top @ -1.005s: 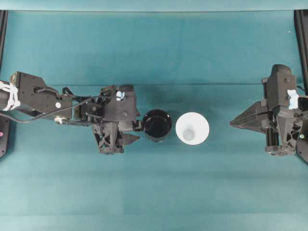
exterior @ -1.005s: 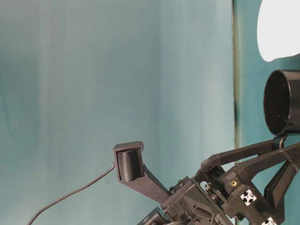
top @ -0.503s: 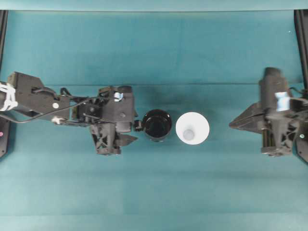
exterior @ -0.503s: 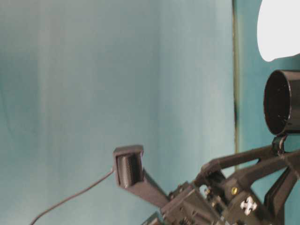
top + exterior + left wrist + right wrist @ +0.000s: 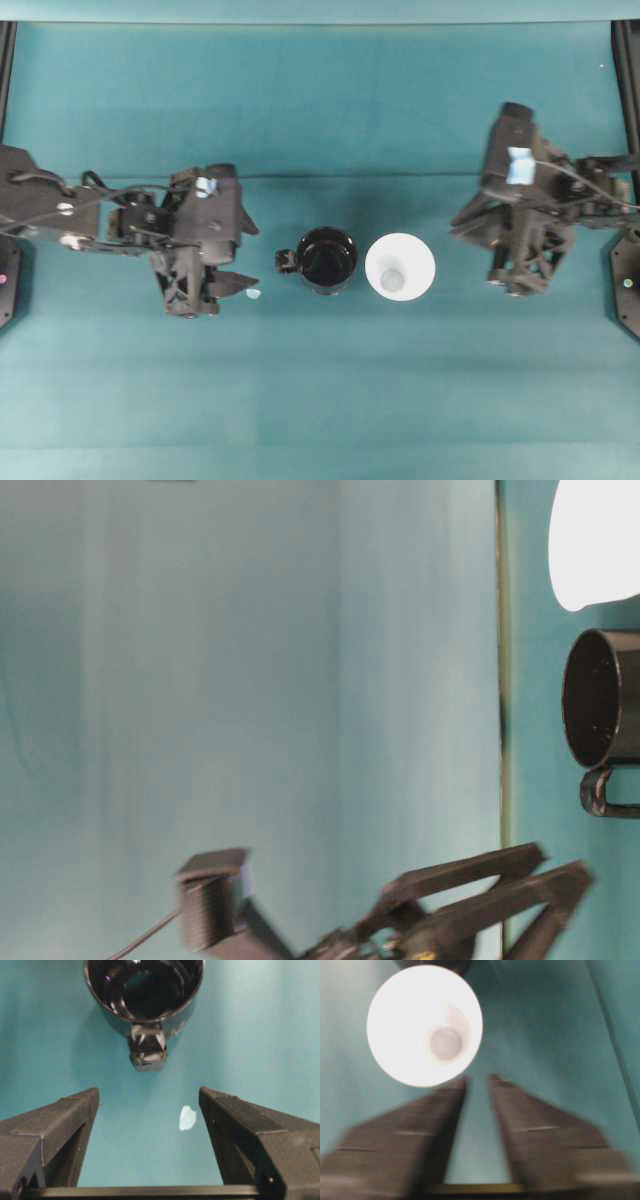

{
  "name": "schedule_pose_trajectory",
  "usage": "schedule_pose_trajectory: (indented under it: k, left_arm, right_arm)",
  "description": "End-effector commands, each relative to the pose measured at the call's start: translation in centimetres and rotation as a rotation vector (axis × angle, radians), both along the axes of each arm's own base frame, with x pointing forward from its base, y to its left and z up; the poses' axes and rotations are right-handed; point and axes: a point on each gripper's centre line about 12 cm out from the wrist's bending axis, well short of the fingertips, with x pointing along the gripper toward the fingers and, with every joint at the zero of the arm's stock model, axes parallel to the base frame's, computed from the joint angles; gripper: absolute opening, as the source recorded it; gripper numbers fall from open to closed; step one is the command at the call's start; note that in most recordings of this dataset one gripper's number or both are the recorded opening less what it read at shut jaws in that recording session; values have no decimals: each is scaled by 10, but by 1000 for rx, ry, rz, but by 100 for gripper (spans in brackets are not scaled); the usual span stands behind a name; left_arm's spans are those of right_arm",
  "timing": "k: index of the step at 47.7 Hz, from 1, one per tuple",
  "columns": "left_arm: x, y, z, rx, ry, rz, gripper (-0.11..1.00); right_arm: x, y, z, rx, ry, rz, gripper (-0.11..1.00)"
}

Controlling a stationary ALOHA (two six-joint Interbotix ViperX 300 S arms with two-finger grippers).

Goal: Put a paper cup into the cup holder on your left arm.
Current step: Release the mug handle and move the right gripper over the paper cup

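**A:** Any progress on this one? Looks barely started from here.

**B:** Yep, nothing done yet. Can see the cup standing upright on the table, mouth up, just to the right of the holder in the overhead view. Seems to be a sliver of teal between them, so probably not touching. Nothing in the holder either, just glossy black inside.

**A:** And the hands?

**B:** Left hand spread wide and gripping nothing, sitting a little back from the holder's handle, which points straight at it. Right hand aimed at the cup from the far side, near but not on it. Shows only a narrow gap between the jaws with nothing in it. Badly blurred though, so hard to call the exact width.

**A:** So what's left?

**B:** Pretty much all of it, at a guess: grab the cup, lift, drop it into the holder. Maybe grip the holder by that handle too.

**A:** Anything in the way?

**B:** Not really. Just a small pale scrap lying on the table between the left jaws. Only worry is bumping the holder while closing on the cup, with the two that close together.
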Motion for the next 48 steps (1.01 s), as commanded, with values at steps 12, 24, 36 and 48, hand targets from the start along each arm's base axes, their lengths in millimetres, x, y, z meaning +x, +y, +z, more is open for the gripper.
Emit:
schedule_pose_trajectory:
  k: [12,24,36,48]
  left_arm:
    - [-10,-1,10,-1,-28,-1,86]
    - [-10,-1,10,-18,-28,15,86]
    - [-10,-1,10,-19,-28,16,86]
    - [-11,-2,9,-19,-25,15,86]
  right_arm:
    - [34,-4,11,1,3,-4,86]
    - [43,-6,-5,2,89,-2,84]
    - [58,-7,-23,10,158,0,84]
    - [65,-8,-52,16,224,1,84]
